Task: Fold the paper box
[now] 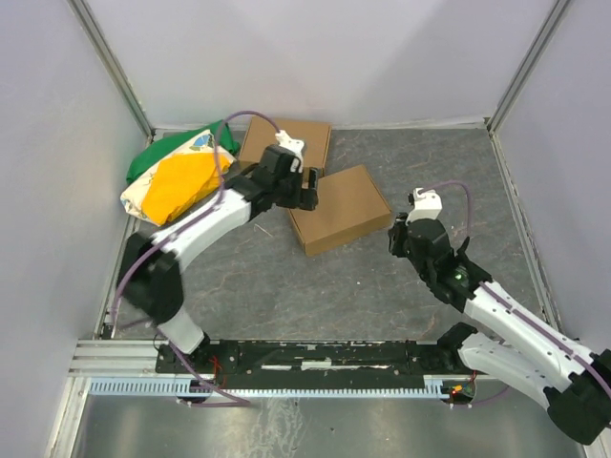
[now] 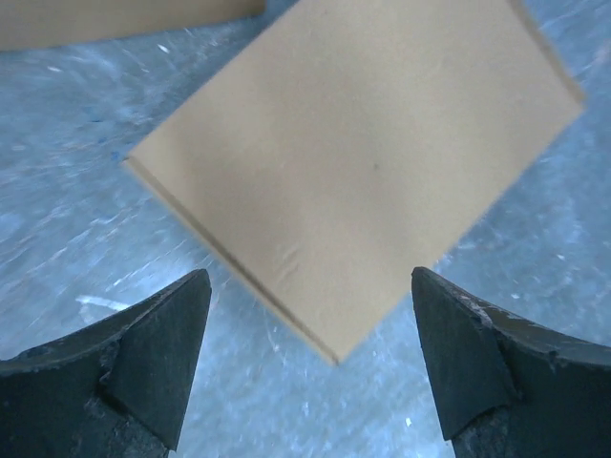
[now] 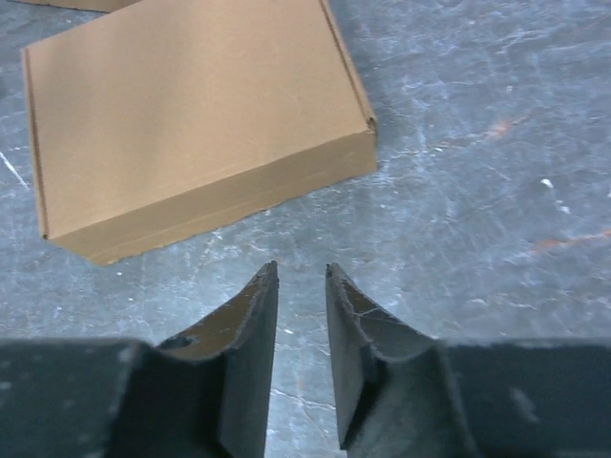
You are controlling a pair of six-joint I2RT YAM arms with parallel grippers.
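The paper box lies closed and flat on the grey table, turned at an angle, a shallow brown cardboard mailer. My left gripper hovers over its left corner, jaws wide open and empty. In the left wrist view the paper box fills the upper middle, and its near corner points down between the fingers of the left gripper. My right gripper sits just off the box's right corner. In the right wrist view the right gripper stands narrowly open over bare table, apart from the paper box.
A second brown cardboard box lies behind the left gripper at the back. A green, yellow and white bag rests at the back left by the wall. Grey walls close in the table on three sides.
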